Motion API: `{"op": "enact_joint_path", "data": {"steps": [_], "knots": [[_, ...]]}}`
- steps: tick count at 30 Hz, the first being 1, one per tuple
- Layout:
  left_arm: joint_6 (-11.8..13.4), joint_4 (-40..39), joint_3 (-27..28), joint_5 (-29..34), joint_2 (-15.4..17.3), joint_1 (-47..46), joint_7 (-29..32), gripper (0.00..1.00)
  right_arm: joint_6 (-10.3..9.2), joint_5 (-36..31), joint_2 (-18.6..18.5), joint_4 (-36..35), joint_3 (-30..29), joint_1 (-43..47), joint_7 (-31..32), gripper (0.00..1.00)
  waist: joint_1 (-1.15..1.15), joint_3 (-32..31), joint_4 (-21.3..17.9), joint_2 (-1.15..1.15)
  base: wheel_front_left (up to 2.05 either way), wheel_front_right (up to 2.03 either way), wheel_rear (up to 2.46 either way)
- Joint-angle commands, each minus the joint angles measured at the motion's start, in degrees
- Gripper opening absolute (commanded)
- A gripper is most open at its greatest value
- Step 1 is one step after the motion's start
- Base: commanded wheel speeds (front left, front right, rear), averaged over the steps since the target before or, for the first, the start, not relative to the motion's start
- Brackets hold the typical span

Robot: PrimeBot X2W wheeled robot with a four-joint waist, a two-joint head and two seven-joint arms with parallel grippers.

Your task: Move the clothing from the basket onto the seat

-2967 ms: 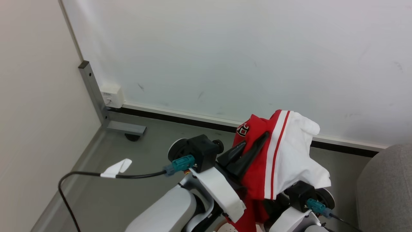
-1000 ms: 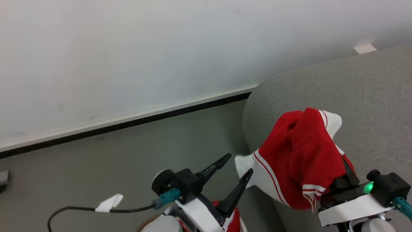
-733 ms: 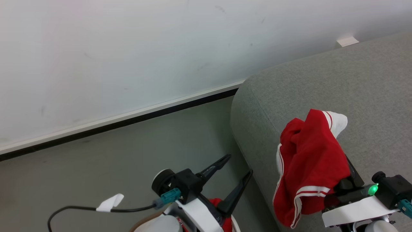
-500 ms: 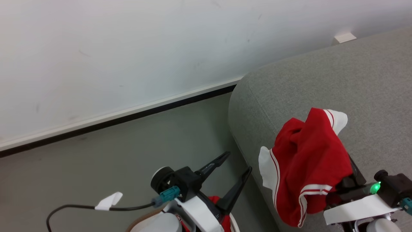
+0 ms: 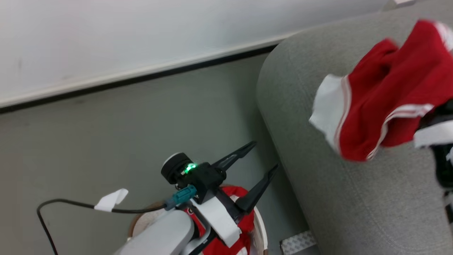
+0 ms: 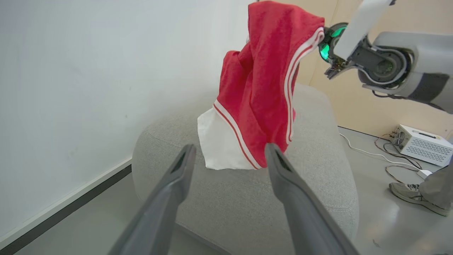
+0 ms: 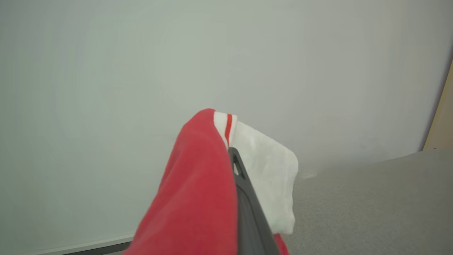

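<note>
The fingers (image 7: 247,209) of our right gripper (image 7: 233,156) pinch a fold of the red garment (image 5: 385,102) above the seat (image 5: 354,198) — soft, light and limp, we judge, best taken by bunched cloth — while our left gripper (image 5: 264,155) hangs spread wide above the basket (image 5: 260,226).

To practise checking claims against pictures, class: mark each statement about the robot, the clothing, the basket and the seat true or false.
1. The right gripper holds a red garment above the seat. True.
2. The left gripper is shut on a garment. False: its jaws stand open and hold nothing.
3. The basket holds red clothing. True.
4. The held garment lies flat on the seat. False: it hangs from the right gripper.
5. A person's shoe is on the floor. True.
</note>
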Motion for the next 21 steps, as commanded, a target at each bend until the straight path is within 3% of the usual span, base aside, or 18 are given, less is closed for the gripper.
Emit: {"op": "enact_joint_path", "data": {"steps": [1, 12, 18, 21], "knots": [[-0.2, -0.4, -0.1, 0.6, 0.8, -0.6, 0.2, 1.00, -0.12, 0.4, -0.5, 0.8, -0.7, -2.1, 0.3, 0.00, -0.01, 3.4, 1.7, 0.00, 0.00, 0.00, 0.00], [-0.6, -6.1, 1.4, 2.0, 4.1, -6.7, 2.9, 1.00, -0.12, -2.3, -11.6, 9.1, -10.3, -21.4, 3.7, 0.00, -0.01, 16.9, 8.5, 0.00, 0.00, 0.00, 0.00], [-0.5, -7.6, 2.3, 2.1, 5.4, -9.0, 2.9, 1.00, -0.13, -8.0, -14.2, 15.3, -12.7, -25.7, 9.4, 0.00, -0.01, 22.1, 11.5, 0.00, 0.00, 0.00, 0.00], [-0.5, -7.5, 2.5, 2.0, 5.6, -9.5, 2.5, 1.00, -0.13, -12.5, -14.5, 21.0, -9.6, -25.1, 15.6, 0.00, -0.01, 23.0, 12.3, 0.00, 0.00, 0.00, 0.00]]}}
